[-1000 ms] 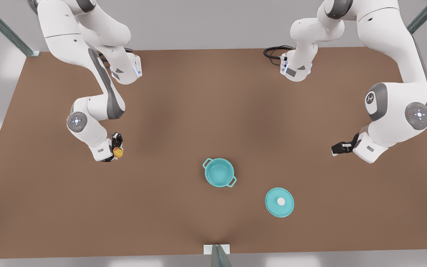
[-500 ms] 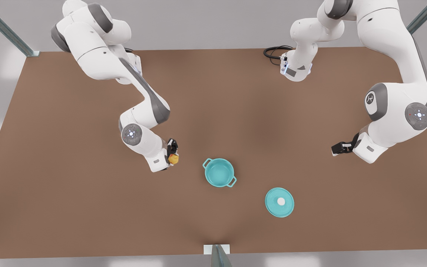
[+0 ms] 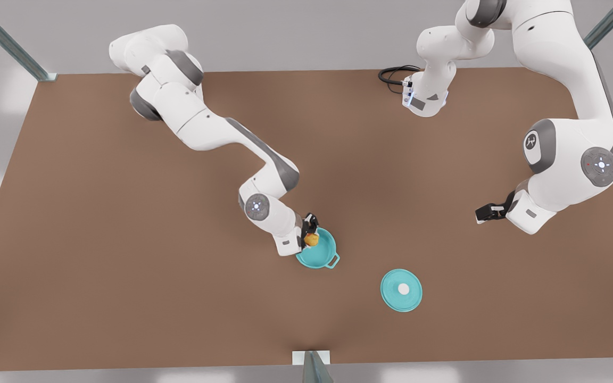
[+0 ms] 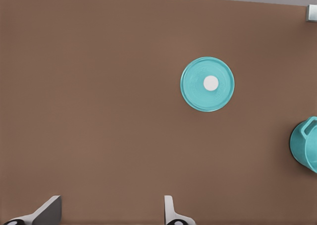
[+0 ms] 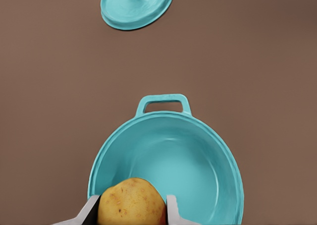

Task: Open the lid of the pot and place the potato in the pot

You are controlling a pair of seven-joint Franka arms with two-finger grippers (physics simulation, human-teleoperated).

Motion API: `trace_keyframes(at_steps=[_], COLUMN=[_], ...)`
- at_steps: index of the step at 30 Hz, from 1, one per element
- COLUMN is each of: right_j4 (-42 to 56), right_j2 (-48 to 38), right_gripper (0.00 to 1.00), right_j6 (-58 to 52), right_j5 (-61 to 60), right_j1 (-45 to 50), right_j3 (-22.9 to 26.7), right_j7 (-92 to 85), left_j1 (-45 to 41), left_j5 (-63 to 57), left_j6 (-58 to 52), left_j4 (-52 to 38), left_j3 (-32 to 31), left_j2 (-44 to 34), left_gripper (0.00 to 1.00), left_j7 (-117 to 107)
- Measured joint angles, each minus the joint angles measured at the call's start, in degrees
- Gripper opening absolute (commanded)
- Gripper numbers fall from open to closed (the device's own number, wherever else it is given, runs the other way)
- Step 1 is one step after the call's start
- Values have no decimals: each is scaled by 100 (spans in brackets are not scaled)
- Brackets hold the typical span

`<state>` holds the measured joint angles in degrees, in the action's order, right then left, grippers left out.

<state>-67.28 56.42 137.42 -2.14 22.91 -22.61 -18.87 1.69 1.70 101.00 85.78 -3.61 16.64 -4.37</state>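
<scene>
Holding the potato (image 3: 311, 240) between its two fingers, your right gripper (image 3: 310, 238) hangs over the pot (image 3: 321, 254), a little below the middle of the front view. In the right wrist view the potato (image 5: 131, 202) sits clamped between the pale fingers (image 5: 171, 210) at the bottom edge of the frame, directly above the near rim of the pot (image 5: 183, 160), whose teal inside is open and bare, with one loop handle pointing toward the top of the frame. You can see the potato is above the rim and not resting on the pot's floor.

Your pot lid (image 3: 401, 290) lies flat on the brown table (image 3: 125, 276), knob up, to the lower right of the pot in the front view and well apart from it. It also shows at the top of the right wrist view (image 5: 136, 4) and right of centre in the left wrist view (image 4: 207, 84), where an edge of the pot (image 4: 306, 144) peeks in at the right border.

Your left gripper (image 3: 486, 212) waits at the right side of the front view, raised off the table and well away from both pot and lid. Its fingers (image 4: 170, 210) stand spread apart at the bottom of the left wrist view, with nothing between them.
</scene>
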Motion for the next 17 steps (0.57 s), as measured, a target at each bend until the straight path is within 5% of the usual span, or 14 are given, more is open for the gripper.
trace_keyframes(at_steps=[3,4,5,10,13,17], right_j4=[148,162,169,158,-209,-373], right_j2=[240,260,264,-301,-1852,-2613], right_gripper=[54,97,100,100,99,97], right_j6=[303,377,439,370,-979,-2705], right_j5=[-1,15,32,62,73,390], right_j1=[166,186,196,-1,-1076,-2205], right_j3=[18,23,33,298,1151,1352], right_j7=[213,290,367,681,788,874], left_j1=[-2,-1,-1,-122,-144,-143], left_j5=[1,11,22,-27,-66,-88], left_j6=[0,1,1,8,12,15], left_j4=[-70,-77,-85,-119,-135,-138], left_j3=[1,-1,-3,-23,-18,-16], left_j2=[10,11,12,34,38,38], left_gripper=[100,100,100,100,100,100], left_j7=[4,4,5,15,20,25])
